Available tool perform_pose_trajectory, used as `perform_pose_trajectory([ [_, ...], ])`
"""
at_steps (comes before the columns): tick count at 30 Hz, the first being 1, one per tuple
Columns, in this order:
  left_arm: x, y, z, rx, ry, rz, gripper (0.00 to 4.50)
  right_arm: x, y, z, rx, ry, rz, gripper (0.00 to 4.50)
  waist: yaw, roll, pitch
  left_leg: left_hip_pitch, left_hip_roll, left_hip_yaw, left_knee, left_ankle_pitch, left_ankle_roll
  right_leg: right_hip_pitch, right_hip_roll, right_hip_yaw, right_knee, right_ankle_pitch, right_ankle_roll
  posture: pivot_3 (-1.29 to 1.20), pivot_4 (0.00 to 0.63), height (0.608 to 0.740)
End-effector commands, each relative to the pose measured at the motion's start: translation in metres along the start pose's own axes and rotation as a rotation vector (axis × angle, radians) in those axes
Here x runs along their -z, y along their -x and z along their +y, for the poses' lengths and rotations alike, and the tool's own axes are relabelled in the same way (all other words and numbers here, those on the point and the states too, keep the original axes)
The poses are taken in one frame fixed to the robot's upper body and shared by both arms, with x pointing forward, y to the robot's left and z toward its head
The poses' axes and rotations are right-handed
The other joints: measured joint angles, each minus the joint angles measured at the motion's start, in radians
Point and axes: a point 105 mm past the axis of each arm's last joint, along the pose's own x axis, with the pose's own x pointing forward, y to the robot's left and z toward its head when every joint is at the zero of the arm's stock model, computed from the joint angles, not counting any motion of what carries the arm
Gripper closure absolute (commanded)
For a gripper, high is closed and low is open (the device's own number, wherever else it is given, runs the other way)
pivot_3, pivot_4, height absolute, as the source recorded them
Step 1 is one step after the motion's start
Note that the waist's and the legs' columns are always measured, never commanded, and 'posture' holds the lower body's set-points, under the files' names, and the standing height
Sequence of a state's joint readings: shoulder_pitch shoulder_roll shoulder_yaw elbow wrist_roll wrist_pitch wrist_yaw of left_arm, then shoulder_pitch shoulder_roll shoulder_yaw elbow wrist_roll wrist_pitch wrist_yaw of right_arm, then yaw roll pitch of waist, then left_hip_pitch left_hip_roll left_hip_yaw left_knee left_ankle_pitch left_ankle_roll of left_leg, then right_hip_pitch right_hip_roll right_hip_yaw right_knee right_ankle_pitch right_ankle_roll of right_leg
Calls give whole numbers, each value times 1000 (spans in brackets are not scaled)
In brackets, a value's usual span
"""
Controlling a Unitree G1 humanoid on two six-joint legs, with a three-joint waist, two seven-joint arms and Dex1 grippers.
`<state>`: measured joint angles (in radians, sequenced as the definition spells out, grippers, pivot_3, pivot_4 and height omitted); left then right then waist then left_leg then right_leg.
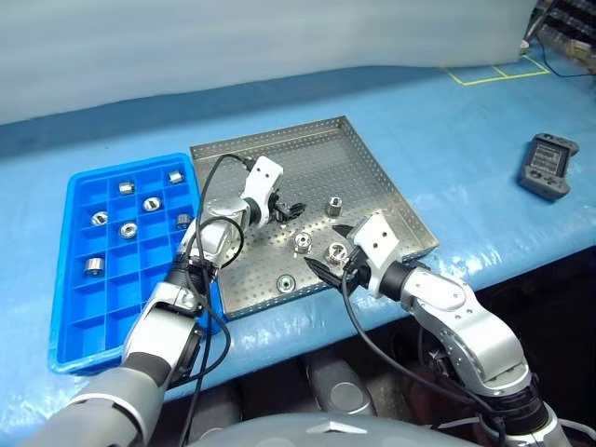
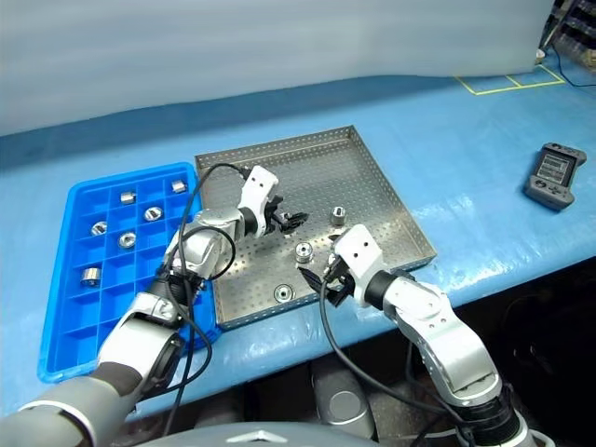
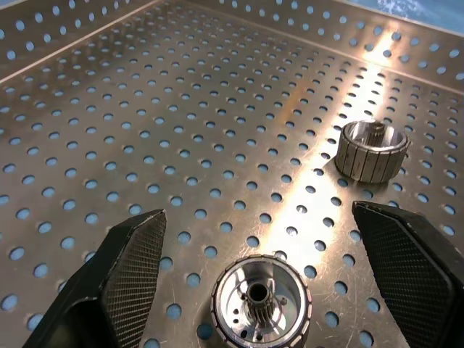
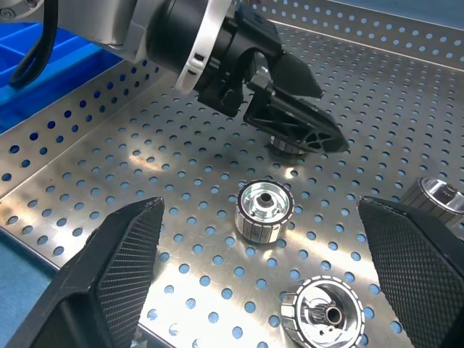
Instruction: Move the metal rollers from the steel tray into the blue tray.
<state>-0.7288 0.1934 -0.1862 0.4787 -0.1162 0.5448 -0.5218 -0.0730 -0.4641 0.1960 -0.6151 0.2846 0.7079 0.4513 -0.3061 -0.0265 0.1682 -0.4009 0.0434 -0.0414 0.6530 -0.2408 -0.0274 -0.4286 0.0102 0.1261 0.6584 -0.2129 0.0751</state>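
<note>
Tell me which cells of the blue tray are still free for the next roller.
The blue tray is bare along its near rows, nearest the robot. Its far rows are crowded with rollers already placed. In the steel tray, the far half beyond the left gripper is open.

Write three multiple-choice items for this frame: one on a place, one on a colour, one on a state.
1. The left hand is over:
A. the steel tray
B. the handheld device
C. bare table

2. The compartment tray is:
A. red
B. blue
C. green

3. The right hand is:
A. shut on a roller
B. open, gripping nothing
C. shut, empty

Answers:
1 A, its fingers hang above the perforated base.
2 B, the plastic grid is bright blue.
3 B, its fingers stand wide apart in the right wrist view.
</note>
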Motion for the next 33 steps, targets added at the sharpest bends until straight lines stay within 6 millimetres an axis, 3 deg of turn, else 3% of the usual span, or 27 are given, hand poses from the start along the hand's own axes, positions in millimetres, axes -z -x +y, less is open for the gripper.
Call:
perform_pose_trajectory([
  [1,-1,3,8,-42,-25,19,33,-16,2,0,3,31,-60,0,-1,0,0,0,0,0,0,0,0,0,0,0,0,0,0,-282,150,740],
  [5,13,8,11,-51,-29,65,546,-17,0,1,-6,31,-65,0,0,0,0,1,0,0,-1,0,0,0,0,0,0,0,0,-265,150,740],
  [9,19,12,7,-32,-25,81,1918,-18,-2,2,-21,32,-69,0,6,0,0,1,0,0,-2,0,0,0,0,0,0,-1,0,-252,150,740],
  [12,5,18,6,-26,18,-15,2814,-19,-4,3,-27,34,-71,0,11,0,0,1,0,0,-3,0,0,0,0,0,0,-1,0,-244,150,740],
  [17,-36,43,25,-180,146,-293,2835,-21,-6,5,-42,38,-74,0,23,0,0,0,0,0,-2,0,0,-1,-1,0,0,-1,0,-235,150,740],
  [23,-59,111,56,-479,99,-529,2835,-24,-8,6,-73,55,-79,0,27,0,0,1,0,0,-3,0,0,0,0,1,0,-1,0,-194,150,740],
  [27,-55,158,65,-645,21,-571,2835,-28,-14,10,-121,72,-85,0,48,0,0,2,0,0,-3,0,0,0,0,0,0,-1,0,-132,150,740],
  [31,-32,201,67,-779,34,-526,2835,-33,-25,24,-222,85,-100,0,81,0,0,2,0,0,-3,0,0,0,0,0,0,-1,0,-66,150,740],
  [33,-22,212,64,-811,26,-491,2835,-35,-29,29,-256,90,-104,0,105,0,1,2,0,-1,-3,0,0,0,0,-1,1,-1,0,-43,150,740],
])
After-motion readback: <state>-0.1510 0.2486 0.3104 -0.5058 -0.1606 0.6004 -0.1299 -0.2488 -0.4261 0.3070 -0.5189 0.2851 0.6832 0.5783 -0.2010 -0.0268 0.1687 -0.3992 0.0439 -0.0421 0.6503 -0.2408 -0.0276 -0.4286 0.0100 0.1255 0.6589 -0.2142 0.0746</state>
